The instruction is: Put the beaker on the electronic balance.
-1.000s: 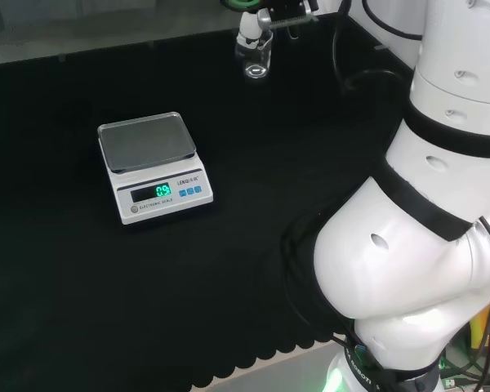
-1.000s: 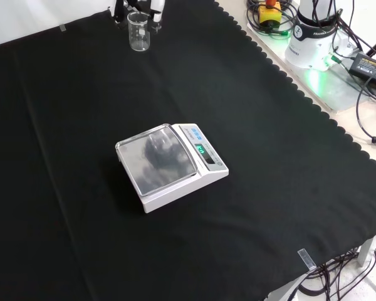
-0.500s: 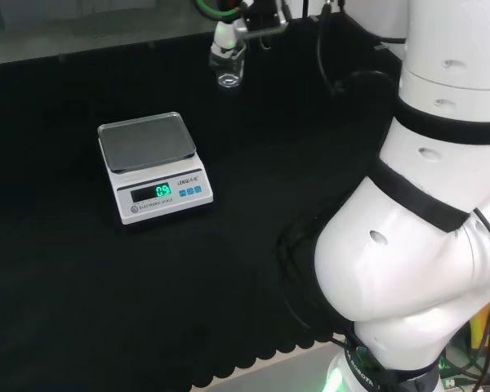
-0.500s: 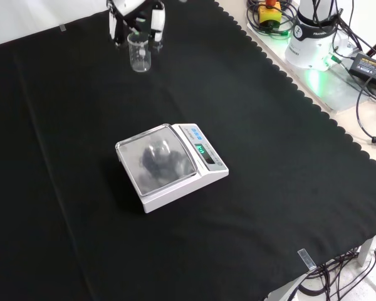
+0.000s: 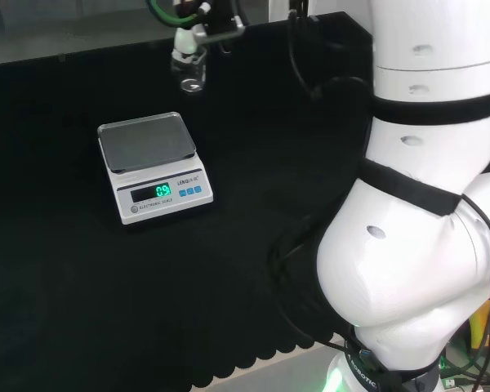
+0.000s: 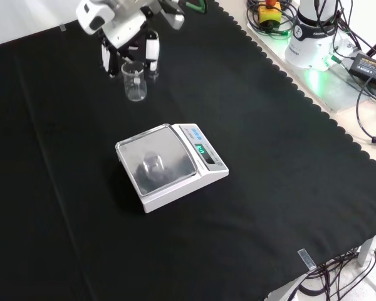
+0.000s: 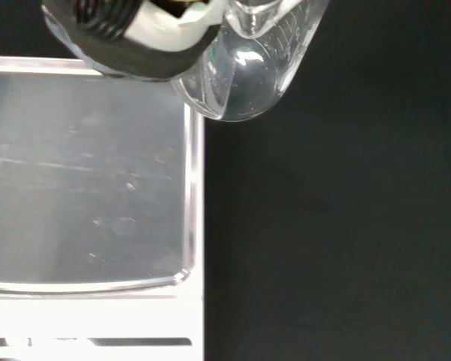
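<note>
Over the last second the hand (image 6: 126, 34) has carried the beaker (image 6: 133, 81) from the far edge of the cloth toward the balance: in the head view it has travelled leftward along the back of the worktop, and in the front view it has come down from the top edge to sit just above the scale.

Nearest in the front view is bare black cloth (image 6: 250, 238), then the electronic balance (image 6: 172, 164) with its steel pan (image 6: 156, 162) carrying nothing and its green display lit. Just beyond the pan is the beaker, upright, with the hand's fingers (image 6: 151, 53) curled round its upper wall from either side. The wrist view shows the beaker's base (image 7: 240, 90) just past the pan's corner (image 7: 182, 271), not yet over it. Whether the glass is clear of the cloth I cannot tell for certain, though it looks lifted.

As for handling, the beaker looks empty, so light; it is clear, thin-walled, stiff and smooth, likely slippery under hard fingertips and liable to crack if knocked against the pan's rim. The present hold, high on the wall below the lip, seems sensible, since it leaves the flat base free to land squarely. The pan is shallow and the scale light, so setting down gently near the middle would be wise.
</note>
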`<state>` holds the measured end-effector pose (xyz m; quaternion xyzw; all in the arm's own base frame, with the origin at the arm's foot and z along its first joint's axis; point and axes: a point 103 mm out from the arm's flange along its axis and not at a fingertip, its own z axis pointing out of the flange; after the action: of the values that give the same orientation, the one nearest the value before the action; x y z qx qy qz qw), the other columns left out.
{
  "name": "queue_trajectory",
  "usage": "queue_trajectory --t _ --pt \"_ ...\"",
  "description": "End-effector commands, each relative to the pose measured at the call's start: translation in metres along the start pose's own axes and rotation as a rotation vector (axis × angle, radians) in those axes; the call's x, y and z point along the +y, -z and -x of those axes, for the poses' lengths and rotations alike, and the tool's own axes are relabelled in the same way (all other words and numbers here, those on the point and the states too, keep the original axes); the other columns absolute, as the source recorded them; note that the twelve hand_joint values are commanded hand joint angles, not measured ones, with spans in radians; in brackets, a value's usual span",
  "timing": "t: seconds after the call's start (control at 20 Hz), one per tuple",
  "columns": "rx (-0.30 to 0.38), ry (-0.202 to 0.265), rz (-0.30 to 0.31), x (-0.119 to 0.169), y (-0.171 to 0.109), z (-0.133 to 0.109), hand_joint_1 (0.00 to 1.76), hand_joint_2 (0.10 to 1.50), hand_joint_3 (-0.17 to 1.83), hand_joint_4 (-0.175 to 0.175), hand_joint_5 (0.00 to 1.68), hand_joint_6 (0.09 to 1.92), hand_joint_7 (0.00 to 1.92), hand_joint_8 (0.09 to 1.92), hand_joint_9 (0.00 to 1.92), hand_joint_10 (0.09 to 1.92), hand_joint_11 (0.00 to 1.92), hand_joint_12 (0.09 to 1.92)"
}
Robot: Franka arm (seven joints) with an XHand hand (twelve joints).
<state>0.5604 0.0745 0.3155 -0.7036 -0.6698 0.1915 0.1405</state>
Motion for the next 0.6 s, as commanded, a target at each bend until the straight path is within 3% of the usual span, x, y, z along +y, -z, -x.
queue_trajectory --t 0.05,0.35,0.6 --pt "-0.060 0.052 -0.052 0.035 -0.009 -0.081 1.14 1.10 0.01 -0.123 1.00 0.97 1.07 0.71 1.55 0.09 1.65 0.47" --pt "-0.072 0.068 -0.079 0.060 -0.022 -0.102 1.14 1.10 0.01 -0.123 1.00 0.97 1.07 0.71 1.55 0.09 1.65 0.47" --pt "-0.097 0.054 -0.097 0.067 -0.034 -0.108 1.14 1.10 0.01 -0.124 1.00 0.97 1.07 0.71 1.55 0.09 1.65 0.47"
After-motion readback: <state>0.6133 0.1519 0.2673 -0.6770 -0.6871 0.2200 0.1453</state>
